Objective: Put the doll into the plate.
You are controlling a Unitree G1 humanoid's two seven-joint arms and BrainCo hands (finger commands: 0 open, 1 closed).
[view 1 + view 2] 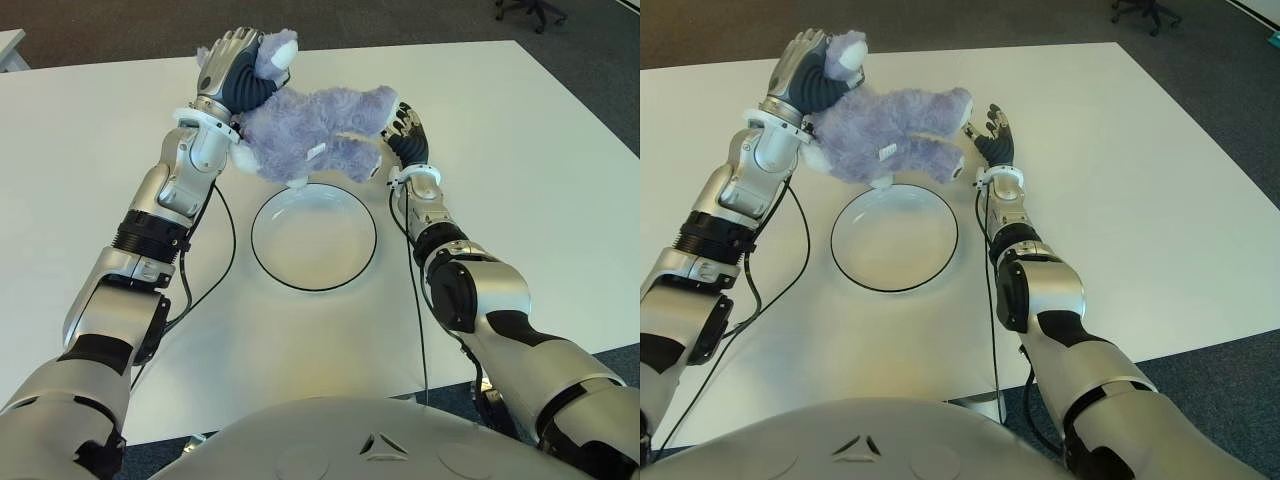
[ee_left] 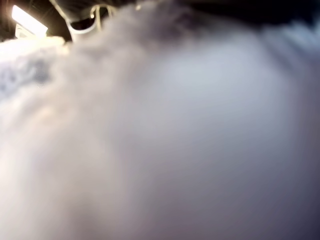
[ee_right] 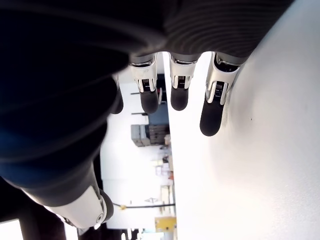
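The doll (image 1: 310,125), a purple plush animal with a white muzzle, hangs at the far rim of the plate (image 1: 315,245). My left hand (image 1: 238,62) is shut on its head and neck, and its body stretches out to the right. Purple fur (image 2: 160,130) fills the left wrist view. My right hand (image 1: 403,125) shows just right of the doll's rear end. In the right wrist view its fingers (image 3: 179,92) are straight and spread, holding nothing. The plate is a white round dish with a dark rim, with nothing in it. I cannot tell whether the doll's feet touch the rim.
The white table (image 1: 520,180) extends to the far and right edges, with dark carpet beyond. Black cables (image 1: 225,250) run along both forearms, close to the plate. An office chair base (image 1: 530,10) stands on the floor at the far right.
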